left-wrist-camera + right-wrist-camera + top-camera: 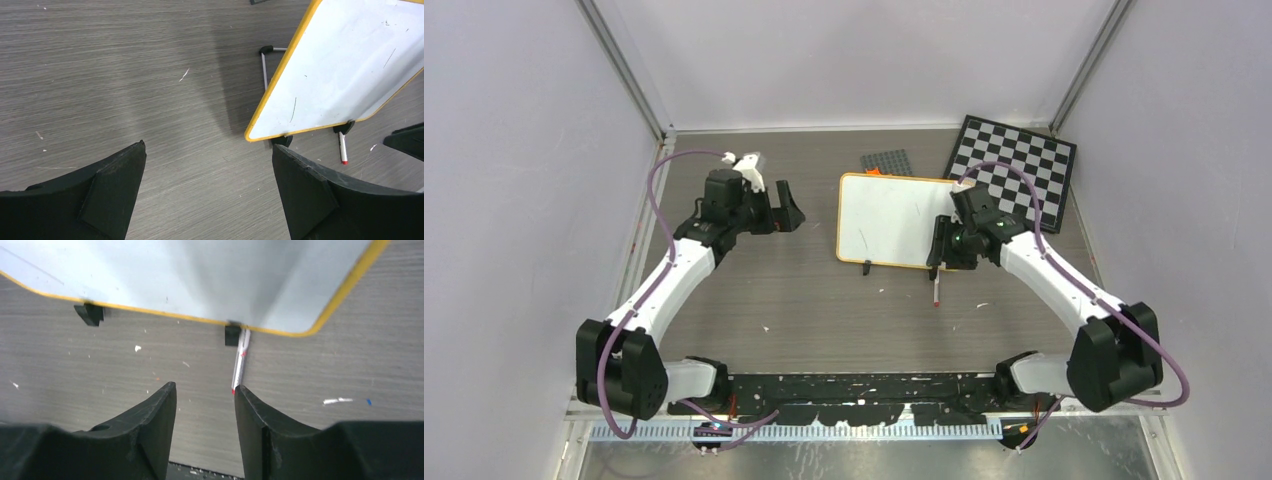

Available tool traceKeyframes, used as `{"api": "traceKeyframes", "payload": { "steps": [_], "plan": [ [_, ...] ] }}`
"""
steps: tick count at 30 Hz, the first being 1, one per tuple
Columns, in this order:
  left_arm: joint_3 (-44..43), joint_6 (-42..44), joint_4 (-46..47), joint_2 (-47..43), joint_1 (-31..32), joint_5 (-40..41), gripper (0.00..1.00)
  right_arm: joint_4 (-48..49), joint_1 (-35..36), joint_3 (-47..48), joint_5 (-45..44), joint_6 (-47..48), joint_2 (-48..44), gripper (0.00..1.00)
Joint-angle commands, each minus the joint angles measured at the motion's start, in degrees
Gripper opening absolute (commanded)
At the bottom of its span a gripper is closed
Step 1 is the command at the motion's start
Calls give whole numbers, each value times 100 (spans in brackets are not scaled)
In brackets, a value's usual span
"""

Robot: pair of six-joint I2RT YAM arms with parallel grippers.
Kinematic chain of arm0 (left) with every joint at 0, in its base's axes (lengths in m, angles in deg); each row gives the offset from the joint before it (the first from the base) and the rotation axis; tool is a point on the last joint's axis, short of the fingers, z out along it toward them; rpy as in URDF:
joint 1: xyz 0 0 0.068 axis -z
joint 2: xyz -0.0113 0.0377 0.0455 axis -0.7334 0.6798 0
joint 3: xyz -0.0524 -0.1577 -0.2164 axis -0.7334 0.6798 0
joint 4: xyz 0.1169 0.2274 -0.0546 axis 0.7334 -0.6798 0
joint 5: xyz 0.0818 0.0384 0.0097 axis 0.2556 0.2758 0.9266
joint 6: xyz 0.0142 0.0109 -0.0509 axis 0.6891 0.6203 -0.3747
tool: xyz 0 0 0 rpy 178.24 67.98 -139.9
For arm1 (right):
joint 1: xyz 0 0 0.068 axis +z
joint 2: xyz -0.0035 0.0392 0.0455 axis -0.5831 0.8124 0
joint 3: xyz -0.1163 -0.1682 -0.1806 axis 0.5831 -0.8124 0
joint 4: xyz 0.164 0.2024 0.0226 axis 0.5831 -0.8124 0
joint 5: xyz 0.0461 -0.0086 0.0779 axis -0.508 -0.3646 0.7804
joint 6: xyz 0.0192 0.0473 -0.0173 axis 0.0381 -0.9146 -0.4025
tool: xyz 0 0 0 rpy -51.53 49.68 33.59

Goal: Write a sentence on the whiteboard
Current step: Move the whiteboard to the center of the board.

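The whiteboard [889, 220] with its thin orange frame stands on two black feet mid-table. It also shows in the left wrist view [340, 65] and the right wrist view [200, 275]. Its face carries only a few faint stray marks; no red sentence shows on it. A white marker with a red end [937, 290] lies on the table by the board's right foot [240, 362], also seen from the left [343, 148]. My right gripper [939, 250] is open and empty [205, 386], with the marker's red end just off its right fingertip. My left gripper [786, 212] is open and empty [207, 147], left of the board.
A black-and-white chequered board [1014, 170] lies at the back right, partly behind the right arm. A small grey studded plate [887, 162] lies behind the whiteboard. Small white scraps dot the grey wood-grain table [824, 300]. Walls close in on both sides.
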Motion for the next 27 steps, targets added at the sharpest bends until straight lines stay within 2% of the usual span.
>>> {"api": "traceKeyframes", "payload": {
  "steps": [1,10,22,27],
  "plan": [
    [-100,-123,63,-147,-61,-19,100,848,97,-139,-547,-294,419,50],
    [-44,-142,124,-176,-155,-66,100,1538,108,-531,-671,-263,903,44],
    [-11,-142,152,-156,-227,-99,100,1978,131,-433,-737,-109,1585,37],
    [-6,-124,155,-145,-261,-94,100,2084,190,-401,-715,27,1585,28]
  ]
}}
